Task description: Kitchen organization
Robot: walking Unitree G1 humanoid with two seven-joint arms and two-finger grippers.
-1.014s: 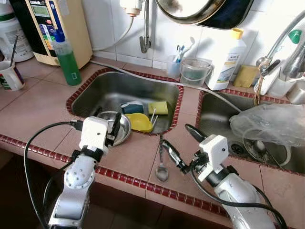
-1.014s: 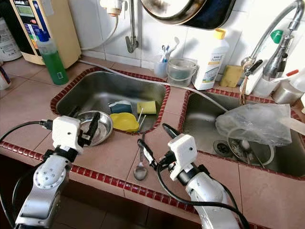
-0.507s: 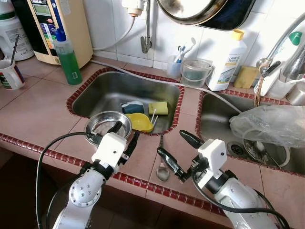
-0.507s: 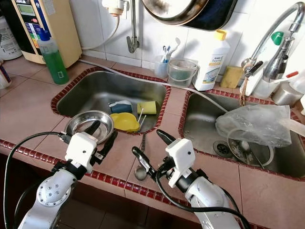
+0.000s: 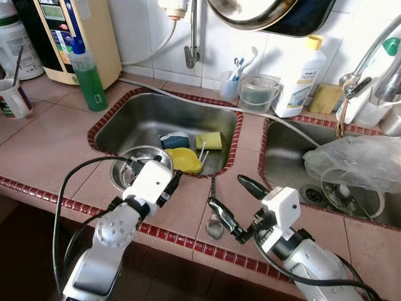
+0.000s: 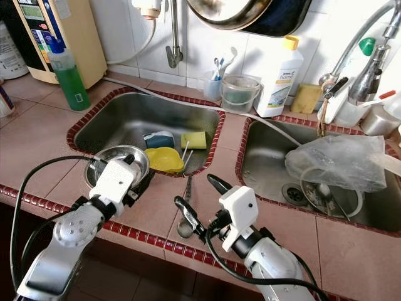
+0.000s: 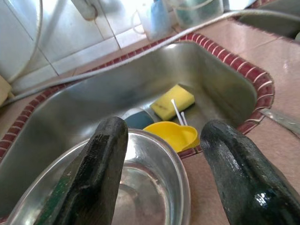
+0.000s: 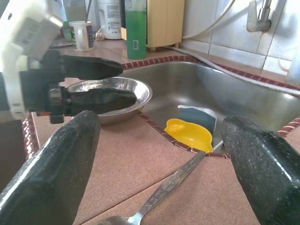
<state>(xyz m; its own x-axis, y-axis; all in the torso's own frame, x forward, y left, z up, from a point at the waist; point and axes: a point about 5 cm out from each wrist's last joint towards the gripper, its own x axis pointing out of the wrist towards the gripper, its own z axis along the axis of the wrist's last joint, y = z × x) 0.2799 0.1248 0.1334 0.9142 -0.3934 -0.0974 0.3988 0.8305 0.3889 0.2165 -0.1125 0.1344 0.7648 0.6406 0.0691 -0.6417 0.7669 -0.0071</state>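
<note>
Left gripper [image 7: 161, 180] spread wide at the rim of the steel bowl [image 5: 128, 166], shiny and shallow, perched on the sink's front edge, lower left of centre. Right gripper [image 5: 237, 202] also parted, holding nothing, poised just above a patterned-handled spoon [image 5: 213, 216] lying flat on the tiled counter [image 5: 44, 147], lower middle. A yellow dish [image 5: 185, 160] sits in the sink behind.

We see a green soap bottle [image 5: 88, 75] and a mug [image 5: 12, 99] standing on the counter [image 5: 44, 144], with a white detergent bottle [image 5: 302, 78] by the tiled wall.
</note>
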